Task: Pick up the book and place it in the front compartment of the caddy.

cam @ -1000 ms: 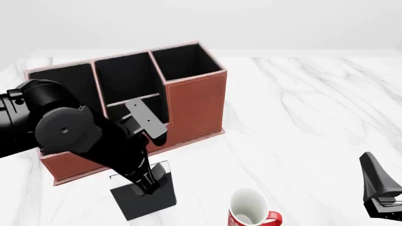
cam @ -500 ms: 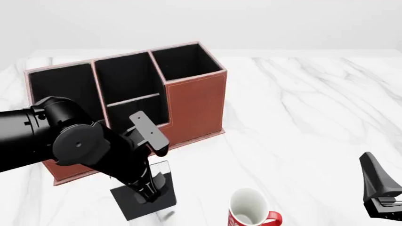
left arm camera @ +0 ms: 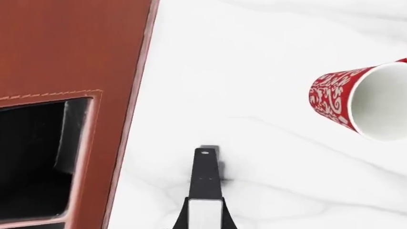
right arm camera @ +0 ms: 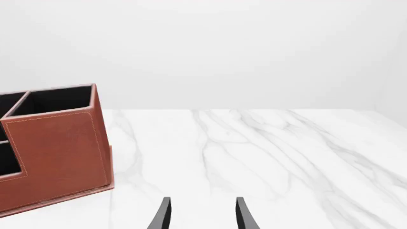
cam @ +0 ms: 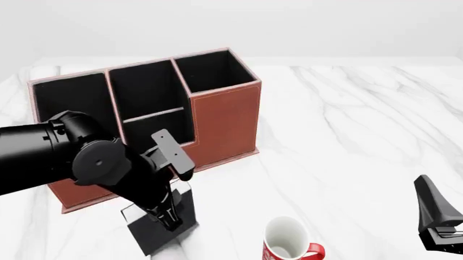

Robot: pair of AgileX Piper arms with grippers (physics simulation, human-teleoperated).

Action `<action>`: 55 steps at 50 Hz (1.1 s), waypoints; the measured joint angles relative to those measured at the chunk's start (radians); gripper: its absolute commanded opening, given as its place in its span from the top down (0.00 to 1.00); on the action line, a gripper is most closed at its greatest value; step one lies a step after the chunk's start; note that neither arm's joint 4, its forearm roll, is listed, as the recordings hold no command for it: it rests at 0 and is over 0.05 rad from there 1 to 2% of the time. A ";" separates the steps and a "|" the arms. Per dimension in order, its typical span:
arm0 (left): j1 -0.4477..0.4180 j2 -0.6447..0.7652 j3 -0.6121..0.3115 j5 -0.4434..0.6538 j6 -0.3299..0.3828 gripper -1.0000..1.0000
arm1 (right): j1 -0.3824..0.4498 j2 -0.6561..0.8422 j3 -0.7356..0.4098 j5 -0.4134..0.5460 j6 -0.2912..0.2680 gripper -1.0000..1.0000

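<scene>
Lifted book (cam: 160, 230) now tilts; wrist view alone shows mug (left arm camera: 360, 100) pattern.

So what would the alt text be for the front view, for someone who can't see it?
A black robot arm's left gripper reaches down onto a thin black book on a white marble table, just in front of a reddish-brown leather-look desk caddy. A red-and-white mug stands nearby; the right gripper waits at the edge.

A red-and-white mug (left arm camera: 362, 102) stands on marble table (left arm camera: 254, 57), beside the caddy (left arm camera: 70, 71); gripper (left arm camera: 205, 191) state unclear.
</scene>
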 measured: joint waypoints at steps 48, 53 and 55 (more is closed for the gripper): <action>0.205 -0.001 -0.493 0.452 0.522 1.00 | 0.000 0.000 0.000 0.000 0.000 0.00; 0.240 0.006 -0.529 0.462 0.563 1.00 | 0.000 0.000 0.000 0.000 0.000 0.00; 0.249 0.010 -0.545 0.464 0.575 1.00 | 0.000 0.000 0.000 0.000 0.000 0.00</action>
